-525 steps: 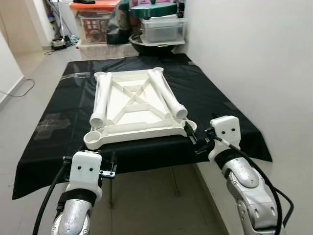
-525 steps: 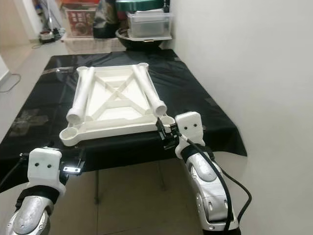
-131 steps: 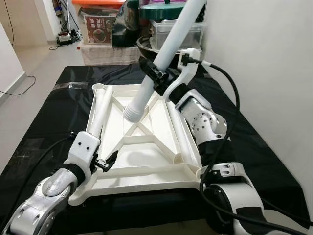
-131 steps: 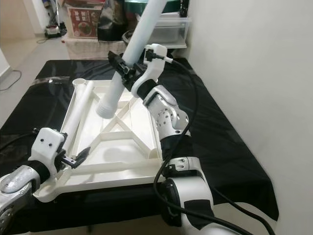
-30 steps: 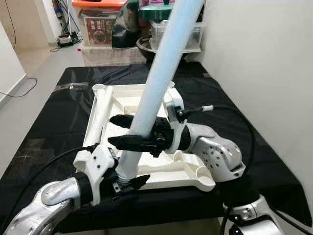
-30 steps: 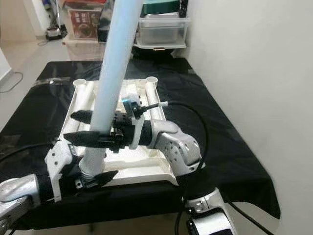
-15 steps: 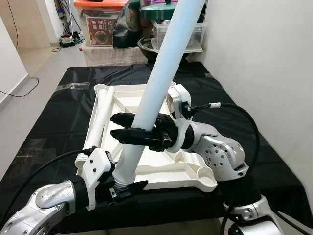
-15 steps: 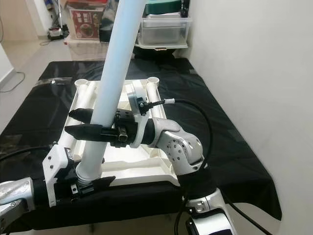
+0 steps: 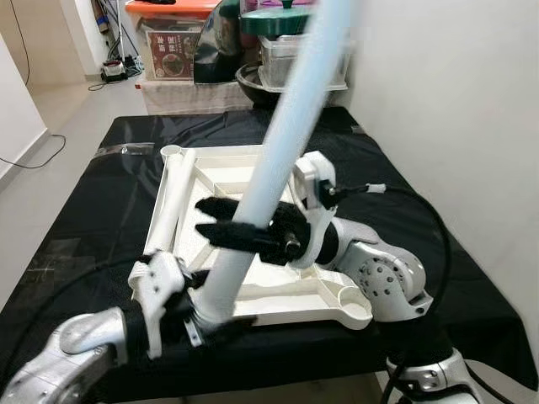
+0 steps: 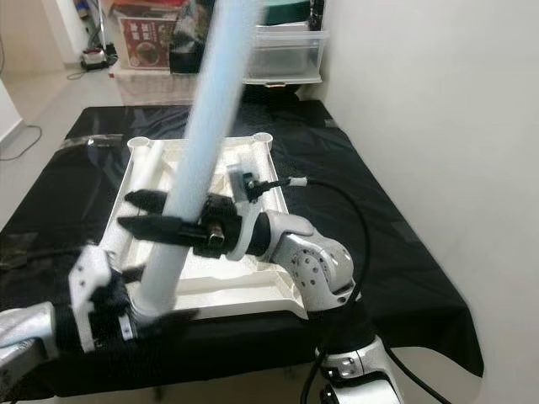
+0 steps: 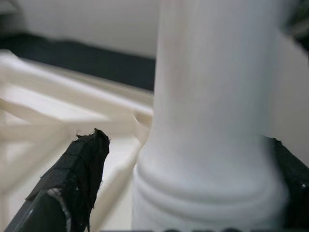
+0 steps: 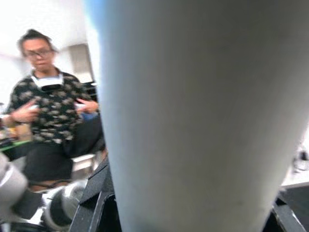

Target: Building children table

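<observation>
Right gripper is clamped round the white table leg approx. at mid-length, its two black fingers pointing toward robot's left, one on each side of the tube. Leg stands steeply tilted, top end leaning away and to the right, running up out of frame; it's motion-blurred.

Left gripper is round the leg's lower end near the front-left corner of the upturned white tabletop; in left wrist view the ribbed collar of the leg sits between the black pads, one pad each side, the left one not touching.

Tabletop lies underside-up w/ cross ribs on a black-covered table. A second white leg lies flat along its left edge. Empty round socket at front-right corner.

Right wrist view: a person seated beyond the leg. Storage boxes behind the table.
</observation>
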You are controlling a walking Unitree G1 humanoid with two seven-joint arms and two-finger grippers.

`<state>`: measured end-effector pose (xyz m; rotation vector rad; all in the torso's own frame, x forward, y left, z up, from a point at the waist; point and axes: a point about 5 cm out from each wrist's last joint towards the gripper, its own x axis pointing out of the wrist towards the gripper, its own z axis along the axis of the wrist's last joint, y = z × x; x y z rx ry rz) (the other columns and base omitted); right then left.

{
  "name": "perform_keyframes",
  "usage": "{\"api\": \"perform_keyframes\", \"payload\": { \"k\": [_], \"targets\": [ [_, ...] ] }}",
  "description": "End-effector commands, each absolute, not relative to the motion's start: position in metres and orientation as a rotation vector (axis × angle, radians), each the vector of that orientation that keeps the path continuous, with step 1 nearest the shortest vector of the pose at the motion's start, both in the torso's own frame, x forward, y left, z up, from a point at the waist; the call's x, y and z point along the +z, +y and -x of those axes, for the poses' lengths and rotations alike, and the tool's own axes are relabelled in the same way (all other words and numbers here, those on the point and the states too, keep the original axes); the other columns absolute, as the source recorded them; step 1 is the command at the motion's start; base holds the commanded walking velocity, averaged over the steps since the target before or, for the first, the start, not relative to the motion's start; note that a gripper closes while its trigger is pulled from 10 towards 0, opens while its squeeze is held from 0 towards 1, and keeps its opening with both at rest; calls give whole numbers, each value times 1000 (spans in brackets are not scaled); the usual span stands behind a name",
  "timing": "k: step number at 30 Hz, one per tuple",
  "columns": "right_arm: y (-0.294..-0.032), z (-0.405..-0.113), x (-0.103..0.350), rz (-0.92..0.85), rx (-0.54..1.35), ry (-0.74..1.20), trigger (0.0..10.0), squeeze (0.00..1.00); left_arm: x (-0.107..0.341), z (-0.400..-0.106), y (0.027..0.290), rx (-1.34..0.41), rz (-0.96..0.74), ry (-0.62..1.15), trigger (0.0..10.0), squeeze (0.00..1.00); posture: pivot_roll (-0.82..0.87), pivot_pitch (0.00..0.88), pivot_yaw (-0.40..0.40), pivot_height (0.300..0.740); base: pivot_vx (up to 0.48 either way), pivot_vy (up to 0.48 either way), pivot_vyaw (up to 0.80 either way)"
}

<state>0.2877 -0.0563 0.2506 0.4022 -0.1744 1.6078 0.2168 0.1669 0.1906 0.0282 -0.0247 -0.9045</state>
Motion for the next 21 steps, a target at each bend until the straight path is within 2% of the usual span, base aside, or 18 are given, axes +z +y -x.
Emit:
{"api": "perform_keyframes", "payload": {
  "k": [1, 4, 6, 8, 9, 10, 11, 12, 14, 16, 18, 20, 21],
  "targets": [
    [-66, -297, 253, -367, 1555, -185, 0, 0, 200, -214, 171, -884, 22, -68, 10000, 1000, 35, 0, -29, 740, 0, 0, 0],
    [-81, -307, 254, -310, 1477, -184, 0, 0, 204, -206, 170, -903, 53, -81, 10000, 1000, 36, 0, -35, 740, 0, 0, 0],
    [-81, -307, 254, -310, 1477, -184, 0, 0, 204, -206, 170, -903, 53, -81, 10000, 1000, 36, 0, -35, 740, 0, 0, 0],
    [-106, -318, 250, -219, 1363, -154, 0, 0, 199, -195, 169, -919, 59, -47, 10000, 1000, 32, 0, -48, 740, 0, 0, 0],
    [-106, -318, 250, -219, 1363, -154, 0, 0, 199, -195, 169, -919, 59, -47, 10000, 1000, 32, 0, -48, 740, 0, 0, 0],
    [-129, -322, 247, -153, 1277, -119, 0, 0, 192, -194, 174, -837, 40, -24, 10000, 0, 20, 0, -46, 740, 0, 0, 0],
    [-129, -322, 247, -153, 1277, -119, 0, 0, 192, -194, 174, -837, 40, -24, 10000, 0, 20, 0, -46, 740, 0, 0, 0],
    [-140, -321, 244, -112, 1232, -103, 0, 0, 188, -205, 185, -671, 29, -30, 10000, 0, 8, 0, -42, 740, 0, 0, 0],
    [-140, -321, 244, -112, 1232, -103, 0, 0, 188, -205, 185, -671, 29, -30, 10000, 0, 8, 0, -42, 740, 0, 0, 0],
    [-146, -322, 243, -80, 1201, -98, 0, 0, 186, -214, 196, -530, 55, -37, 10000, 0, 6, 0, -43, 740, 0, 0, 0],
    [-150, -327, 242, -51, 1088, -98, 0, 0, 181, -230, 213, -279, 128, -39, 10000, 0, -1, 0, -44, 740, 0, 0, 0],
    [-146, -332, 244, -77, 926, -130, 0, 0, 177, -234, 211, -188, 144, -45, 10000, 0, -6, 0, -44, 740, 0, 0, 0],
    [-146, -332, 244, -77, 926, -130, 0, 0, 177, -234, 211, -188, 144, -45, 10000, 0, -6, 0, -44, 740, 0, 0, 0]
  ]
}}
